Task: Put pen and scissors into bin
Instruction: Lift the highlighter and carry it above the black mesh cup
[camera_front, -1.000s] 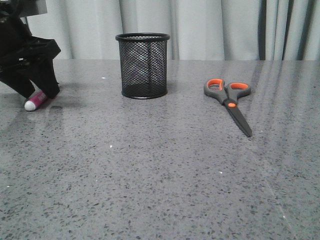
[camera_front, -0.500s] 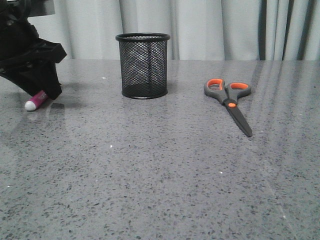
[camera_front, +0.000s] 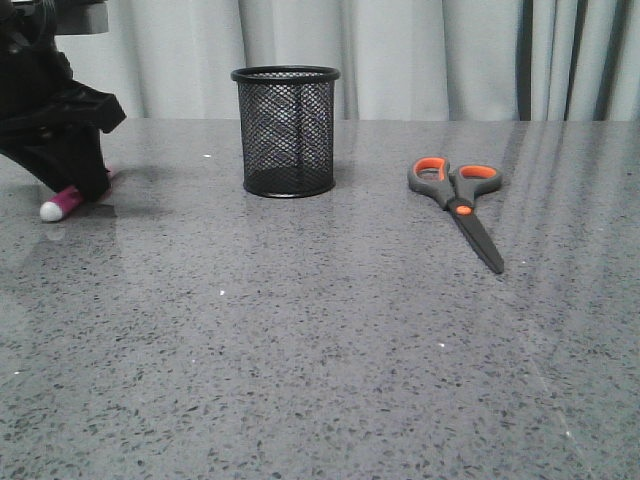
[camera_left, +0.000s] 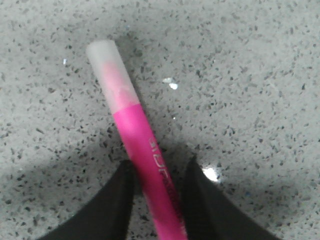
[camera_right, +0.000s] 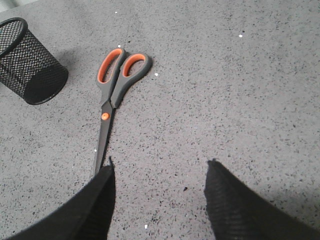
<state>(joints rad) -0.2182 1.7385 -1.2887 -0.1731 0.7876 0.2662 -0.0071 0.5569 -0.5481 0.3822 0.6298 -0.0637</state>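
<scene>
Shifted since the earlier frame: pen (camera_front: 59, 204), nudged further from the bin (camera_front: 286, 130). Left gripper (camera_left: 159, 187) clamped on pen, well left of bin. Scissors (camera_front: 458, 198) flat, untouched, right of bin. Right gripper (camera_right: 159, 192) spread wide, empty, above table. Neither item binned; both remain.

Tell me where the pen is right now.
In the front view the pen is at the table's far left, left of the bin, between the left gripper's fingers; its white cap end and some of its pink body poke out.
</scene>
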